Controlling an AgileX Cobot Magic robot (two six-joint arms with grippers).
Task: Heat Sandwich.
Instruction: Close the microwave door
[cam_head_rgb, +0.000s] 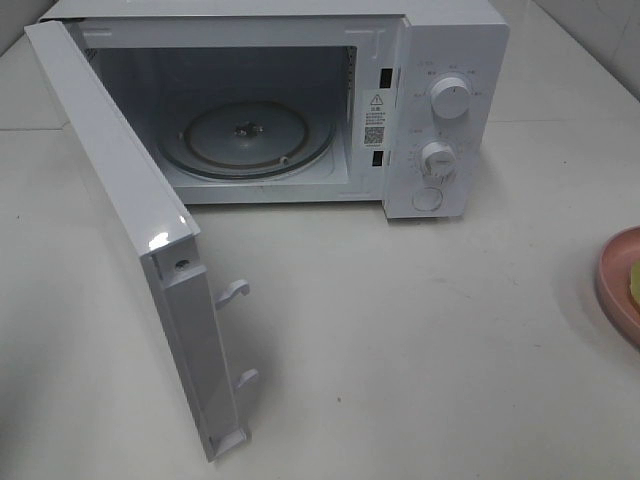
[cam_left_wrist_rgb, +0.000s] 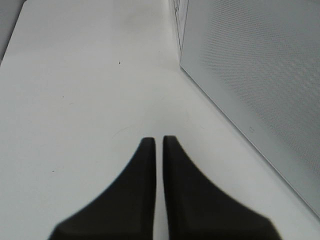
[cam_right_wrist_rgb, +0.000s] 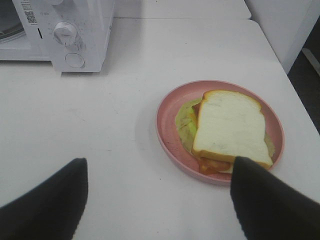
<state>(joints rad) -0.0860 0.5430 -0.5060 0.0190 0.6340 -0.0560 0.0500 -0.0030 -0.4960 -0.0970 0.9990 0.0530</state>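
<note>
The sandwich (cam_right_wrist_rgb: 230, 130), white bread over yellowish-green and orange filling, lies on a round pink plate (cam_right_wrist_rgb: 170, 115). My right gripper (cam_right_wrist_rgb: 157, 165) hovers just short of the plate, open and holding nothing. In the high view only the plate's edge (cam_head_rgb: 620, 280) and a sliver of the sandwich (cam_head_rgb: 635, 282) show at the right border. The white microwave (cam_head_rgb: 430, 100) stands at the back with its door (cam_head_rgb: 130, 230) swung wide open and the glass turntable (cam_head_rgb: 250, 135) bare. My left gripper (cam_left_wrist_rgb: 157, 139) is shut on nothing, low over the table beside the door (cam_left_wrist_rgb: 260, 75). Neither arm shows in the high view.
The open door juts far forward on the left of the white table (cam_head_rgb: 400, 340). Two dials (cam_head_rgb: 450, 98) and a button sit on the microwave's right panel. In the right wrist view the microwave (cam_right_wrist_rgb: 75, 30) stands beyond the plate.
</note>
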